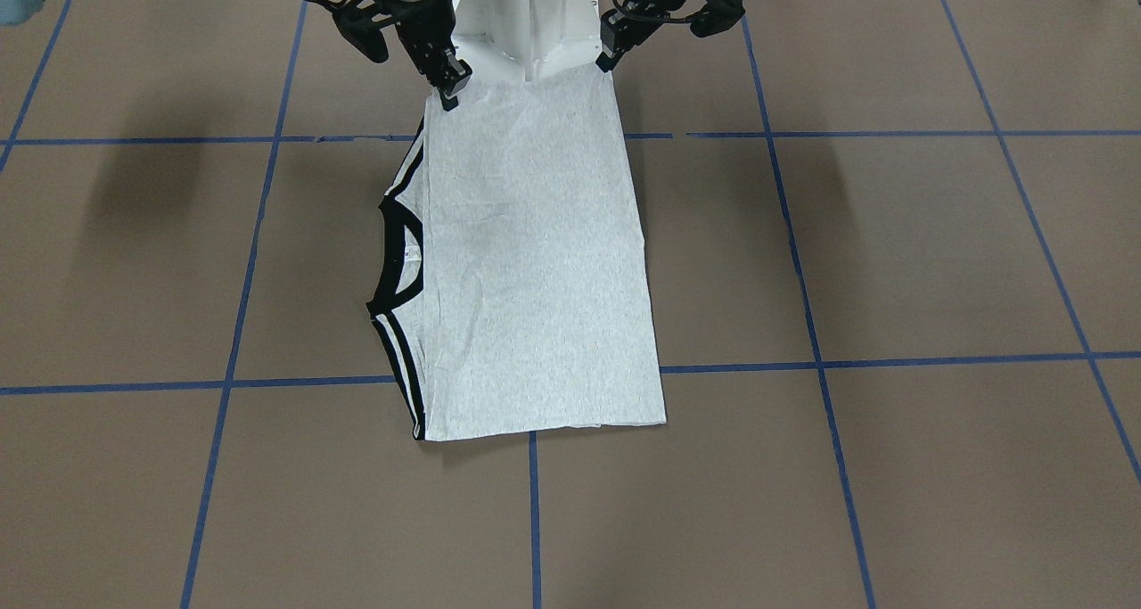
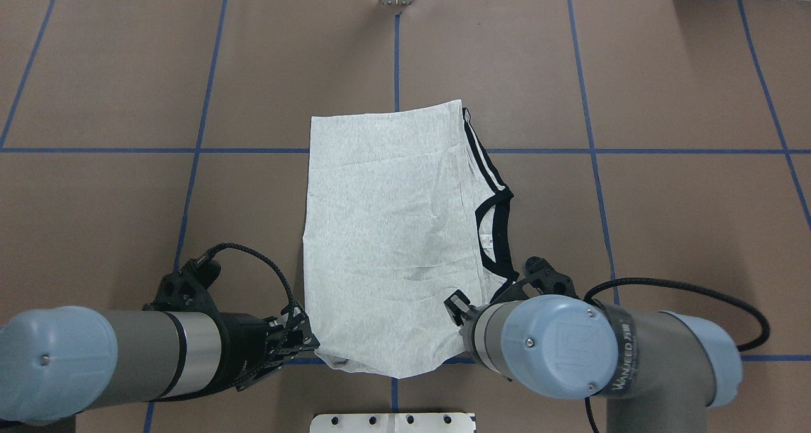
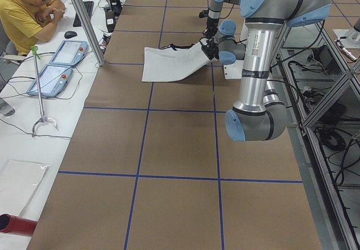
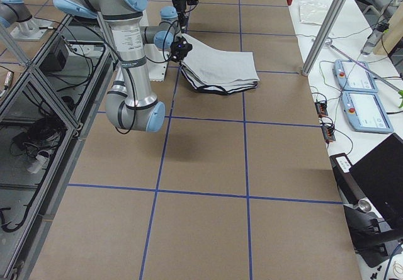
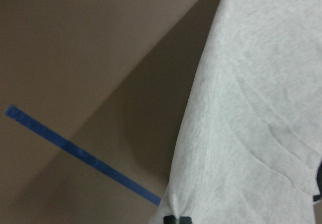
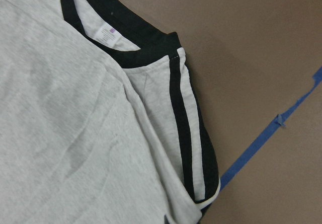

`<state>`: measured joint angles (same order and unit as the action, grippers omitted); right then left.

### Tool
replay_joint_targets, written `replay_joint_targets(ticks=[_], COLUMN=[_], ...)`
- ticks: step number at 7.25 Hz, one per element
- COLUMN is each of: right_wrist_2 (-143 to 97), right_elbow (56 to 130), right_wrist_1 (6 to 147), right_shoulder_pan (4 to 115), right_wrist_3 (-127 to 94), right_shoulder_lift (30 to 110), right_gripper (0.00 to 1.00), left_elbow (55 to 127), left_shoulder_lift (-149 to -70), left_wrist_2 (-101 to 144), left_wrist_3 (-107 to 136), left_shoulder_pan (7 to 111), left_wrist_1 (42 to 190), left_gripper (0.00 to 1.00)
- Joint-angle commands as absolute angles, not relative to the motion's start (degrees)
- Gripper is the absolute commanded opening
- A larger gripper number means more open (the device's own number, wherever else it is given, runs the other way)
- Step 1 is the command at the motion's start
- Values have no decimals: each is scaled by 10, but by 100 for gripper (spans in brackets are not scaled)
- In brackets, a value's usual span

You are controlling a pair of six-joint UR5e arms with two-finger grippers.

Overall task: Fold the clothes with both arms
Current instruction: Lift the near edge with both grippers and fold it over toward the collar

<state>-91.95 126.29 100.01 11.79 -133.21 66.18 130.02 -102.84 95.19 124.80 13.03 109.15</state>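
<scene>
Front-facing view: the grey T-shirt (image 1: 535, 270) lies on the brown table (image 1: 891, 252) as a long rectangle, with its black collar (image 1: 392, 266) peeking out at 9 o'clock. At 12 o'clock the right gripper (image 1: 452, 92) and left gripper (image 1: 609, 59) each pinch a corner of its end.

Overhead: those corners sit at 7 and 5 o'clock, both grippers closed on cloth, the collar at 3 o'clock.

Side views: the gripped end rides above the table while the rest lies flat.

Left wrist: fingertips (image 5: 171, 219) clamp the grey hem.

Right wrist: shoulder stripes (image 6: 183, 148) and collar fill the frame; the grip barely shows.

The lengthwise folds look done; a fold toward the far end appears to remain. No container shows.
</scene>
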Motion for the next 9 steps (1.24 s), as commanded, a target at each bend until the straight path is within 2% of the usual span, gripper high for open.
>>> replay_joint_targets(ticks=[1,2,4,5,7,9], right_wrist_2=[-974,-998,-1009,-1022,-1050,-1081], right_elbow=[1272,1231,1124,1085,977,868], right_wrist_1=[1023,1022,993,971,922,855], right_shoulder_pan=[200,246,305,326,357,387], right_wrist_3=[-1319,-1279,-1223,-1196,-1181,-1163], right_shoulder_lift=[636,598,544,541,485,442], right_gripper=[0,0,0,0,0,0], left_elbow=[1290,1250,1182,1147,1039,967], left_shoulder_lift=[-1109,-1146,-1157,-1167,-1201,-1225], left_wrist_2=[967,989,995,996,997,997], left_wrist_3=[1168,1123,1057,1032,1017,999], left_shoulder_pan=[222,262,296,322,359,387], left_wrist_1=[1009,975,979,999,1088,1143], left_gripper=[0,0,0,0,0,0])
